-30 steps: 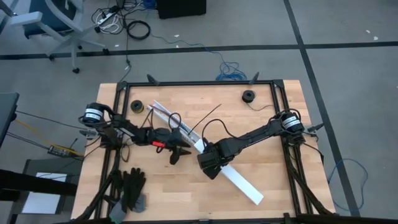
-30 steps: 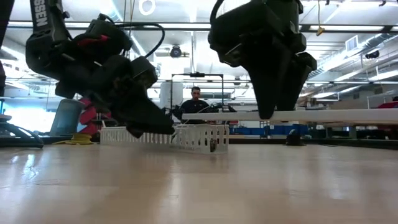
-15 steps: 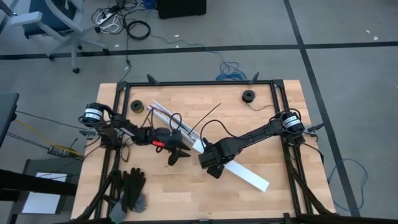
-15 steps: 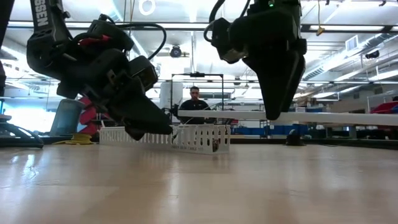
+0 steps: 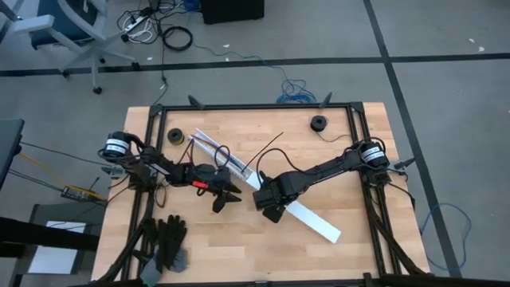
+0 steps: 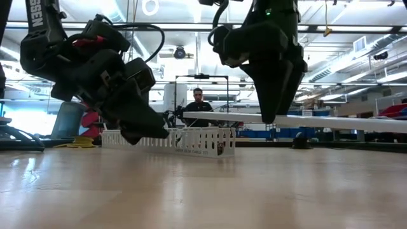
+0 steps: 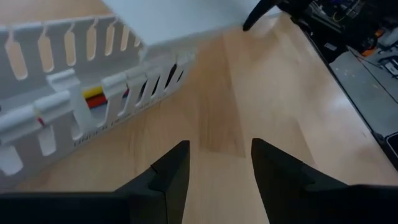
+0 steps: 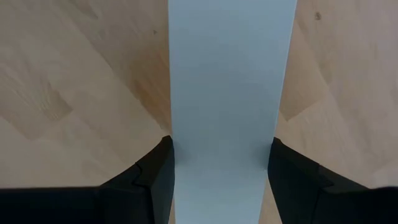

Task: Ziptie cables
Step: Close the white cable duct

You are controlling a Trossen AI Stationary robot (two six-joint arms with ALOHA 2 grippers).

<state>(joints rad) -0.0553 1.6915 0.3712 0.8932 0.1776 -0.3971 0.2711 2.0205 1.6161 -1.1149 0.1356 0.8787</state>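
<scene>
Holding the flat white cover strip (image 8: pixel 230 93), your right pincer (image 5: pixel 269 204) sits near the counter (image 5: pixel 351 239) centre, its fingers (image 8: pixel 149 177) clenched on the strip's two edges; the strip runs out toward 4 o'clock, lifted off the wood in the low view. Your left pincer (image 7: pixel 214 165) is released, grasping nothing, hovering just at 7 o'clock of the white slotted channel (image 7: pixel 74 99). The cables (image 7: pixel 93 96) lie inside that channel, red and yellow showing through the slots. Black gloves (image 5: pixel 167 239) rest at the counter's 8 o'clock corner.
</scene>
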